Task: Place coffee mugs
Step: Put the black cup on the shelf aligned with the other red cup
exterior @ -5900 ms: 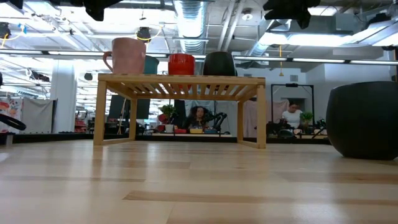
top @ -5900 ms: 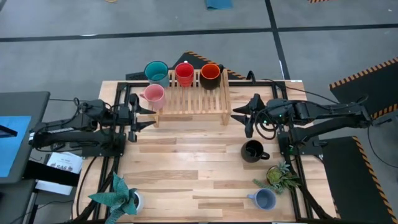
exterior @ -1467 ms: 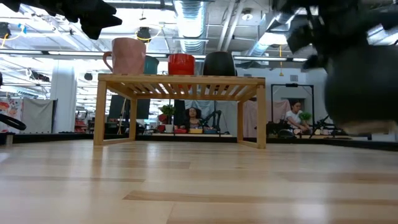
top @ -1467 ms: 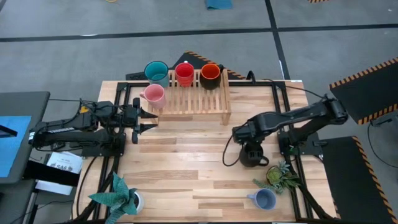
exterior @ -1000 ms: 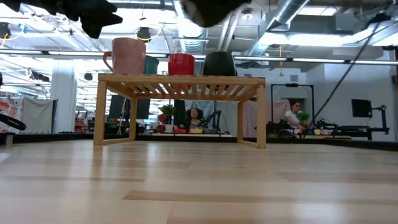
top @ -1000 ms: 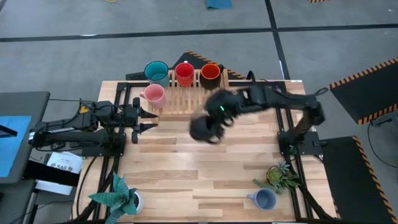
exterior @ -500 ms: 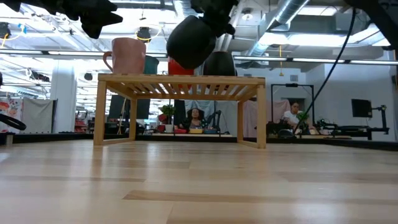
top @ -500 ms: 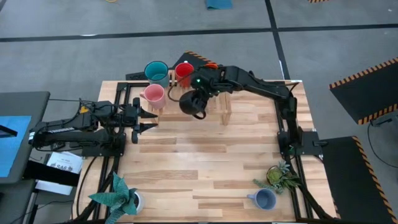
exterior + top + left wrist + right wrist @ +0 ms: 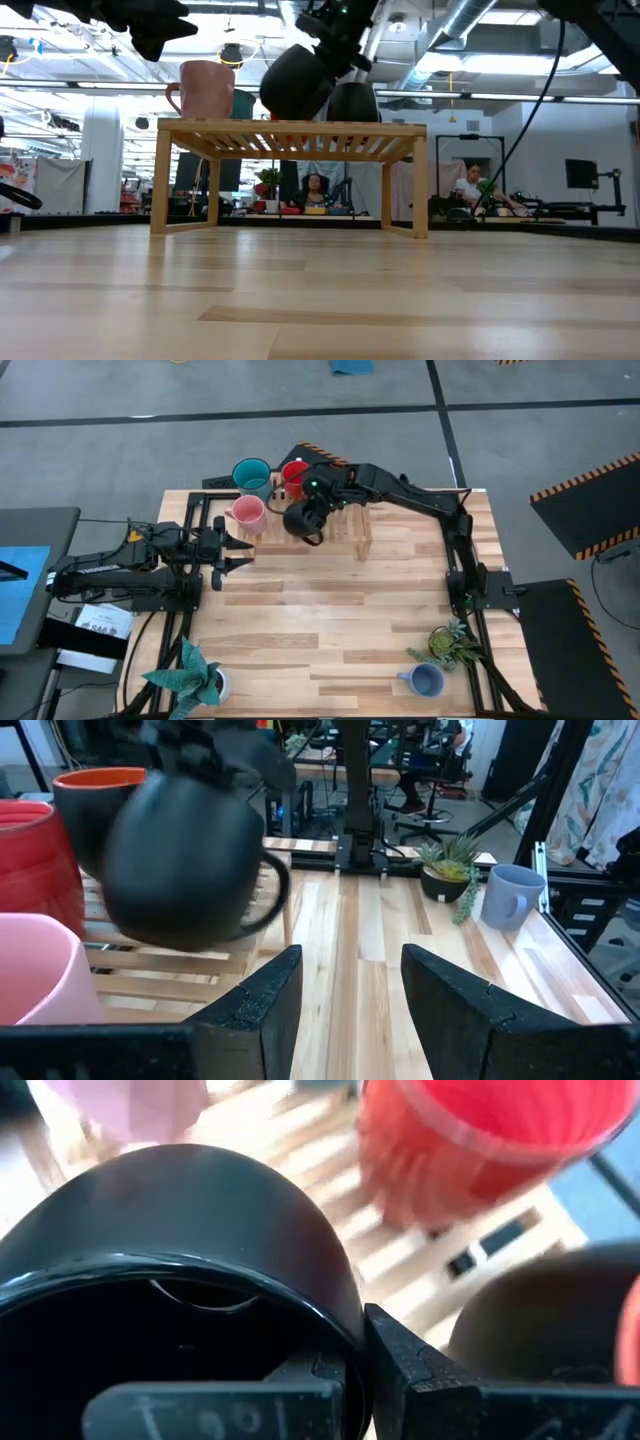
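Two dark jointed arms, black cables trailing, a green light glowing.

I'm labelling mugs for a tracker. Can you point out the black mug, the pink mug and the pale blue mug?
black mug (image 9: 302, 522), high view, on its dark rounded body over the rack.
pink mug (image 9: 246, 512), high view, on its open rim.
pale blue mug (image 9: 428, 680), high view, on its round opening.

Robotics lab, exposed ducts (image 9: 300, 25) (open ceiling), workstations (image 9: 480, 205)
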Robot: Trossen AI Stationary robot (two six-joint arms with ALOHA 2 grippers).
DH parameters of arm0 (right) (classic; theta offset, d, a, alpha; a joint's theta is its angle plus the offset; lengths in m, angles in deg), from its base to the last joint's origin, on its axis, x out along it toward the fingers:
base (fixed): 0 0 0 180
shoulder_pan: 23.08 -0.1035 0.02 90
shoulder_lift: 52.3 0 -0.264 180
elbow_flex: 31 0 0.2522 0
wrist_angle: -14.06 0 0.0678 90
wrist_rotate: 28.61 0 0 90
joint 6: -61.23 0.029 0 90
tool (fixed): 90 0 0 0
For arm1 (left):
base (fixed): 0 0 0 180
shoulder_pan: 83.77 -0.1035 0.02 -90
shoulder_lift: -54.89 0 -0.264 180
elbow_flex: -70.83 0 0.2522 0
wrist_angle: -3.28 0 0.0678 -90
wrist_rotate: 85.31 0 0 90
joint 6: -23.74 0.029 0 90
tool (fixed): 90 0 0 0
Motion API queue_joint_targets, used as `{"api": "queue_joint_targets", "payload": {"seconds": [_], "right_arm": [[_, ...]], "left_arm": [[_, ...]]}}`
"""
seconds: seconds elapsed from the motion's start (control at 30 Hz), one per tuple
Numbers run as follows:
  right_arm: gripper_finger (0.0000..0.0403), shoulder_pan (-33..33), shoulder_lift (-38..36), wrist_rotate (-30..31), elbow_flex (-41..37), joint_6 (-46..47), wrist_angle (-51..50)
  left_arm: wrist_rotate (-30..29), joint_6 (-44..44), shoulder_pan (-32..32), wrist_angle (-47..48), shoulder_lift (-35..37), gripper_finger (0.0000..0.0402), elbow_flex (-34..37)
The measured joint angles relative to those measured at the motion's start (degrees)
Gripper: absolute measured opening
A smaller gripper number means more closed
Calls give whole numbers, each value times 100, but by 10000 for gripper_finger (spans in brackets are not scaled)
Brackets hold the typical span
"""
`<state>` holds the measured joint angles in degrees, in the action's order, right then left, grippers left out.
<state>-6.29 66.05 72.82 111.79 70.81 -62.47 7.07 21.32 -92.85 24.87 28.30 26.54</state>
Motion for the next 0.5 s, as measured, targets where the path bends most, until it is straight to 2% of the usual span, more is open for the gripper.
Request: {"api": "queue_joint_targets", "payload": {"seconds": [0.33,0.5], "right_arm": [[40,34,214,-127,39,-26,65],[89,30,235,-123,22,-67,111]], "left_arm": [[9,-39,0,-88,0,158,0],[7,-37,0,-94,0,158,0]]}}
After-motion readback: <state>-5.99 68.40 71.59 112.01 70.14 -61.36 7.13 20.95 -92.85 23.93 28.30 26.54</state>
